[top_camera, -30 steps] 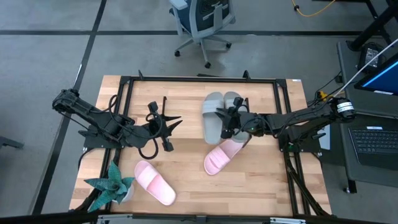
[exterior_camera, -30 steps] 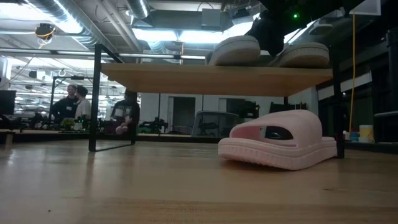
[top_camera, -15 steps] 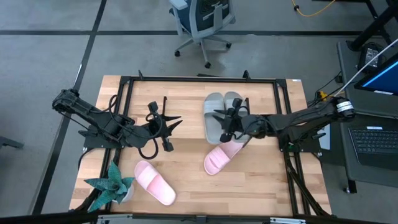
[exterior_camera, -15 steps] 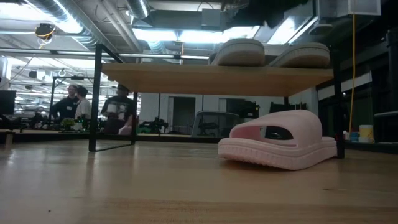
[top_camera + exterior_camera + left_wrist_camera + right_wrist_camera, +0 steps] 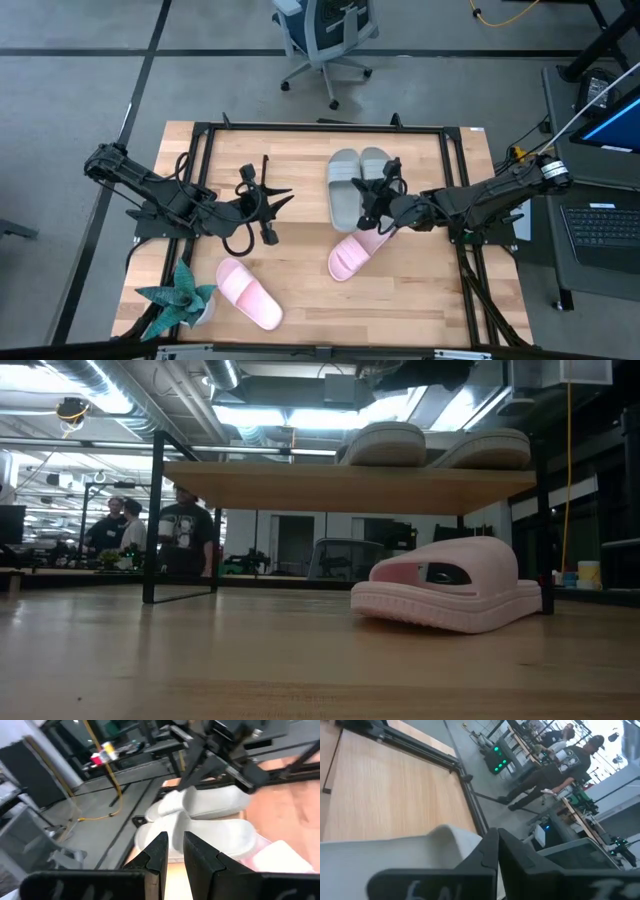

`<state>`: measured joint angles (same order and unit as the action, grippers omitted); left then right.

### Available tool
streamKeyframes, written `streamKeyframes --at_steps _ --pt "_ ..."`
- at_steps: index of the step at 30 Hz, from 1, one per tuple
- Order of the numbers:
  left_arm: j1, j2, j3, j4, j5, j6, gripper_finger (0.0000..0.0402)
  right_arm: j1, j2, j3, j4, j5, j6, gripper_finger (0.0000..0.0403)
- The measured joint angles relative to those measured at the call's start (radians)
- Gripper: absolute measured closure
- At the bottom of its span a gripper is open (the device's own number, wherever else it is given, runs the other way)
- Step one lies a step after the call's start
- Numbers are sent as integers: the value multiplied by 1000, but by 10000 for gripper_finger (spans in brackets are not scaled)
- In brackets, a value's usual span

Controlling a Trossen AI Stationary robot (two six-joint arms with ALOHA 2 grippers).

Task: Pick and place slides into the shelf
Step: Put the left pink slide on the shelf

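Observation:
Two grey-green slides [image 5: 345, 188] [image 5: 374, 165] lie side by side, soles down, on the shelf [image 5: 290, 160], right of its middle; the low view shows them [image 5: 380, 442] [image 5: 485, 448] on top of the board [image 5: 300, 485]. One pink slide [image 5: 352, 257] lies on the tabletop by the shelf's near edge. The other pink slide [image 5: 250, 293] lies near the table's front left. My right gripper [image 5: 372, 197] hangs shut just above the grey-green slides, holding nothing. My left gripper [image 5: 283, 200] waits over the shelf's left half, open a little, with nothing between its fingers [image 5: 159, 851].
A teal star-shaped plant [image 5: 178, 300] stands at the table's front left corner. An office chair [image 5: 325, 35] is beyond the far edge, and a laptop [image 5: 605, 225] sits to the right. The low view shows people [image 5: 185, 535] standing in the room behind.
My right gripper has risen from between the two grey-green slides and drifted a little toward the table's right edge. It now hangs clear above them. Both slides have stayed on the shelf.

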<state>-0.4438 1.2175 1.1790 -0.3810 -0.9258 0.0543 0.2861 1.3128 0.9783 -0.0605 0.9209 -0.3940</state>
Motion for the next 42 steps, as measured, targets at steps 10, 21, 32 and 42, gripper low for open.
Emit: streamKeyframes --at_steps 10,21,32,42 --pt "0 0 0 -2 106 0 350 68 0 0 -21 2 82 394" --pt "0 0 0 -1 106 7 350 243 0 -60 -37 21 270 399" --pt "0 0 0 0 106 8 350 368 0 -84 -34 117 415 399" --pt "0 0 0 0 105 8 350 384 39 -84 -31 117 496 399"
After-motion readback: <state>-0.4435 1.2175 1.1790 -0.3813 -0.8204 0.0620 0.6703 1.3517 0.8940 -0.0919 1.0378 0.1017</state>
